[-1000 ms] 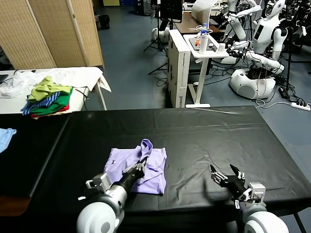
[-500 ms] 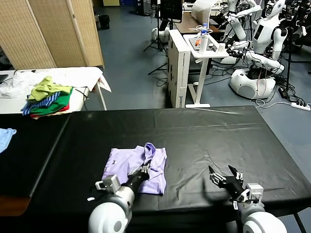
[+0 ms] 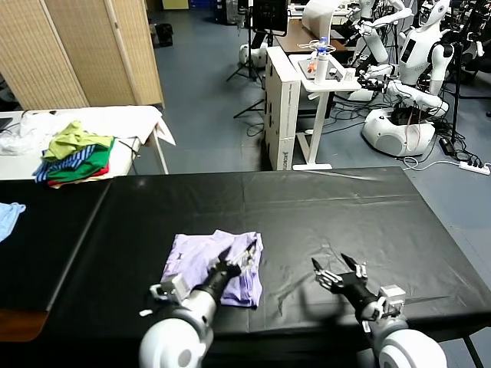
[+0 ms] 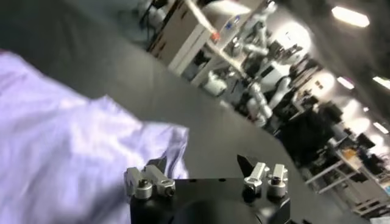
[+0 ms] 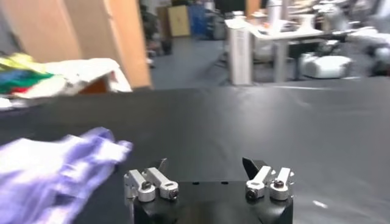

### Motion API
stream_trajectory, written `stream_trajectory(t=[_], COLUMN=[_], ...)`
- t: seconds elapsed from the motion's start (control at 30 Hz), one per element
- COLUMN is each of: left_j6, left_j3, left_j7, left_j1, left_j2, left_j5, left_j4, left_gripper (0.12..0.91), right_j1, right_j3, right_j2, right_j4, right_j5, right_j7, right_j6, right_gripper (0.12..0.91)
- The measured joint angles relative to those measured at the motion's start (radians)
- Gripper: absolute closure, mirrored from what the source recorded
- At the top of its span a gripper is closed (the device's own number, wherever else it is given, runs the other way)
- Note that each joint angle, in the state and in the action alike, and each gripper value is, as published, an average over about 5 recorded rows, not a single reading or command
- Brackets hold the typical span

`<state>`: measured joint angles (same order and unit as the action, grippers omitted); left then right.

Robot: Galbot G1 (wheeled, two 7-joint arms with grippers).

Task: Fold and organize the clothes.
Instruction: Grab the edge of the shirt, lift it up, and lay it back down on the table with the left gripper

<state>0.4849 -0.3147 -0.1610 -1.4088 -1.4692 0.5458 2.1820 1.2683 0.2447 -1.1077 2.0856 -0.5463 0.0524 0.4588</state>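
Lavender T-shirt [image 3: 212, 266] lies folded in a compact, slightly rumpled bundle on the black table [image 3: 322, 207], near the front edge, left of centre; its long axis runs roughly left to right, with the thicker bunched end towards the robot's right. Left gripper [image 3: 236, 259] sits over the bundle's right part, jaws spread wide, holding nothing; right gripper [image 3: 337, 270] hovers over bare table well to the right, jaws likewise wide, empty.
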Motion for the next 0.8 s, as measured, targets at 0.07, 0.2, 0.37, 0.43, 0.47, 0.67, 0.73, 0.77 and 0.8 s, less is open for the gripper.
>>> stream_trajectory(t=[0.07,0.2,0.37,0.43,0.47,0.67,0.73,0.77,0.8], left_j6=[-0.014,-0.03,-0.033,-0.035,-0.036,-0.047,-0.05,-0.051,-0.052], left_j3=[-0.031,-0.087,-0.128,-0.138,-0.143,-0.165,-0.171,-0.174,-0.178], left_j7=[0.01,0.018,0.021,0.022,0.023,0.024,0.024,0.024,0.025], left_j1=[-0.004,-0.025,-0.062,-0.074,-0.079,-0.102,-0.104,-0.104,-0.104], left_j2=[0.042,0.119,0.155,0.156,0.156,0.149,0.147,0.146,0.146], left_j5=[-0.039,-0.089,-0.124,-0.137,-0.143,-0.167,-0.169,-0.169,-0.169], left_j4=[0.003,0.01,0.016,0.016,0.016,0.008,0.004,0.002,0.0], left_gripper=[0.124,0.123,0.123,0.123,0.123,0.123,0.123,0.123,0.123], right_j1=[-0.039,-0.11,-0.162,-0.167,-0.166,-0.14,-0.128,-0.121,-0.115], right_j3=[-0.042,-0.119,-0.179,-0.188,-0.189,-0.168,-0.155,-0.147,-0.138], right_j2=[-0.014,-0.043,-0.066,-0.067,-0.066,-0.04,-0.035,-0.033,-0.032], right_j4=[-0.027,-0.082,-0.139,-0.151,-0.154,-0.142,-0.131,-0.124,-0.117], right_j5=[0.017,0.063,0.141,0.186,0.21,0.284,0.274,0.265,0.256], right_j7=[0.003,-0.002,-0.014,-0.012,-0.01,-0.003,0.001,0.002,0.004], right_j6=[0.0,0.009,0.043,0.058,0.064,0.06,0.044,0.038,0.033], right_gripper=[0.118,0.118,0.118,0.118,0.118,0.118,0.118,0.118,0.118])
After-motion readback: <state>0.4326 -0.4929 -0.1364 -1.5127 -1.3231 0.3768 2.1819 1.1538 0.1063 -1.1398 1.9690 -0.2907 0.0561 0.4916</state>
